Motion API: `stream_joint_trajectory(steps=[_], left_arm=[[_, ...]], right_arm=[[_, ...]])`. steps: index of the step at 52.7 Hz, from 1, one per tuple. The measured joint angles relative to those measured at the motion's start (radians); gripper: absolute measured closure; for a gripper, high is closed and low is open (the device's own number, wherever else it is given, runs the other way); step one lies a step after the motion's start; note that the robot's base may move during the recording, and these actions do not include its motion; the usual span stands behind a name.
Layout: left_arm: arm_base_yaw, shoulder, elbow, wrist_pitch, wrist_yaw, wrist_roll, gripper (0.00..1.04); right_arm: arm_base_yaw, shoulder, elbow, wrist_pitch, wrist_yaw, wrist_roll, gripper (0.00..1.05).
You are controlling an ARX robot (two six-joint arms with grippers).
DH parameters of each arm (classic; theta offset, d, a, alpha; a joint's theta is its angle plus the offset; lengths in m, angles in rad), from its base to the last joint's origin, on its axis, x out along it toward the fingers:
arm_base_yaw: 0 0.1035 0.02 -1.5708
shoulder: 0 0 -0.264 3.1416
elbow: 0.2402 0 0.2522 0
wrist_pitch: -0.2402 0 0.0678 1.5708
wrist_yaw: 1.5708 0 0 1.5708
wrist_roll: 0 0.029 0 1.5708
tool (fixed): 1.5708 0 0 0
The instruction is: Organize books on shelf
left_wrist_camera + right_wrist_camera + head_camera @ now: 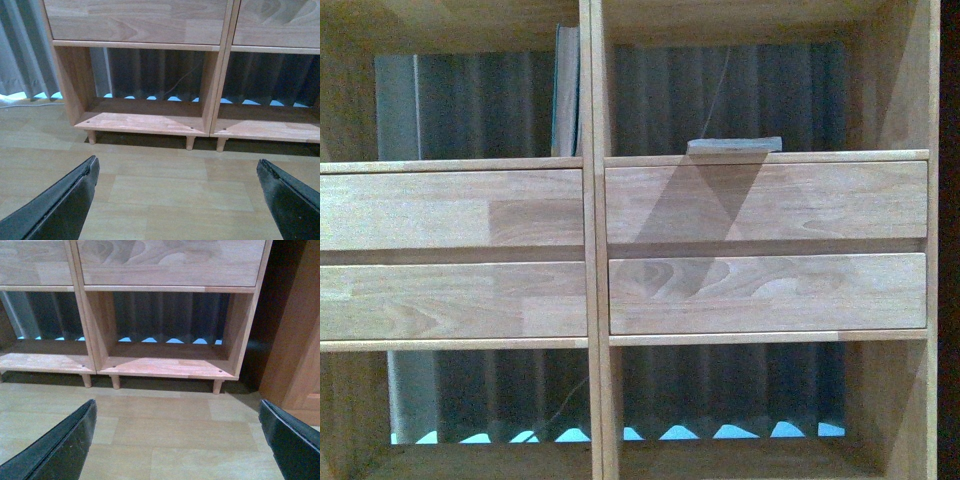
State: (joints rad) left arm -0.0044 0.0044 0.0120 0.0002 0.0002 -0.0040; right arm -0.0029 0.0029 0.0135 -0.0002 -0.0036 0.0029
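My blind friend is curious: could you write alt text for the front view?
A light-wood shelf fills the view: a teal book stands upright against the central divider in the upper left compartment, and a second book lies flat in the upper right one. Four drawer fronts sit below them, a grey curtain behind.
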Motion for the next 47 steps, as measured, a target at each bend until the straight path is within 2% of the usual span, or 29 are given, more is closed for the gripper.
stream_joint_trajectory(steps=[47], left_arm=[[0.0, 0.0, 0.0, 0.0, 0.0, 0.0, 0.07]], right_arm=[[0.0, 0.0, 0.0, 0.0, 0.001, 0.0, 0.07]])
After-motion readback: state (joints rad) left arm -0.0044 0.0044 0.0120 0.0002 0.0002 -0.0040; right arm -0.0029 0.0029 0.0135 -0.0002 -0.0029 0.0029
